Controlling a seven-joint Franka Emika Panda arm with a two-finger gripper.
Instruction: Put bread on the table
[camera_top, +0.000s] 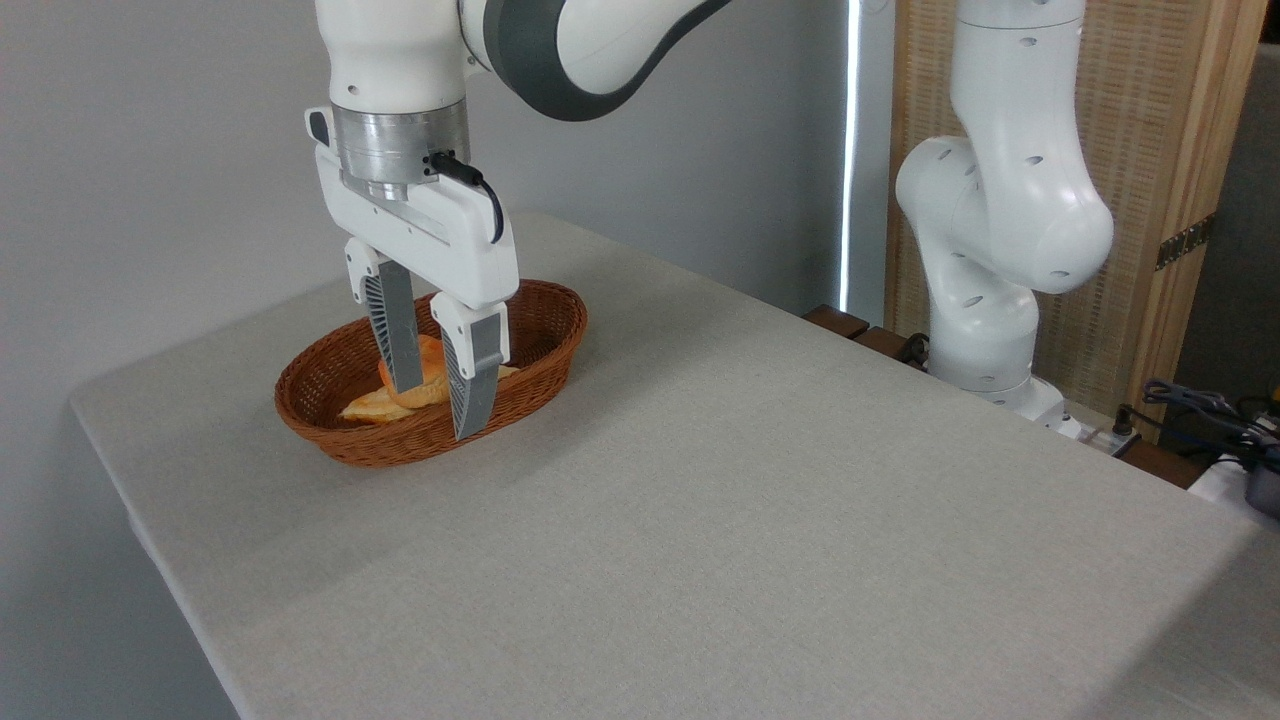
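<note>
The bread (432, 372), a lumpy golden-orange bun, sits between the two grey fingers of my gripper (436, 410) inside the brown wicker basket (545, 330). The fingers are wide apart, so the gripper is not shut on it. The left finger covers the bun's left part and the right finger hides its right edge. The bun lies in the basket's middle, right by a paler, flatter pastry (372, 405); I cannot tell whether it touches that pastry. The basket stands on the grey-beige table (760, 500), near its far left corner.
The arm's white base (985, 330) rises beyond the table's right back edge, with cables (1200, 405) beside it. A wooden screen (1160, 150) stands behind the base. The table's left edge runs close to the basket.
</note>
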